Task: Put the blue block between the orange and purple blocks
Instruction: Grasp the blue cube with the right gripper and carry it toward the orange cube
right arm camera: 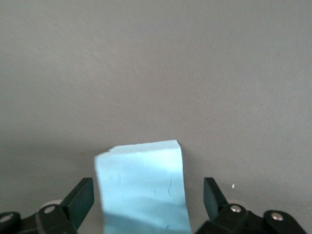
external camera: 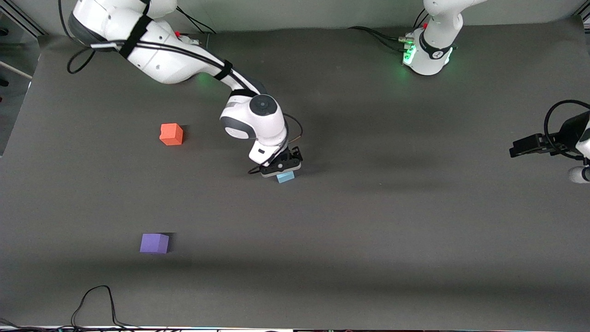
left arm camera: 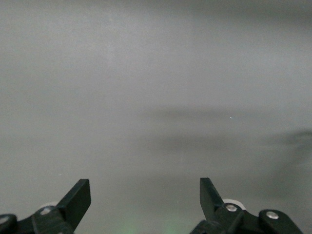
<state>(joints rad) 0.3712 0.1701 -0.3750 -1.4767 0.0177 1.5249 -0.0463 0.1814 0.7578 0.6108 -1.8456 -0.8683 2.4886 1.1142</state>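
At the middle of the table [external camera: 368, 230], my right pincer [external camera: 282, 167] is down over the blue block [external camera: 286, 177], fingers spread wide with the block between them and a gap showing on each side, so nothing is clamped. The block sits on the table. The orange block [external camera: 171, 134] and the purple block [external camera: 154, 243] lie toward my right arm's end, well apart, purple nearer the front camera. My left pincer [left arm camera: 145, 200] waits released over its own end.
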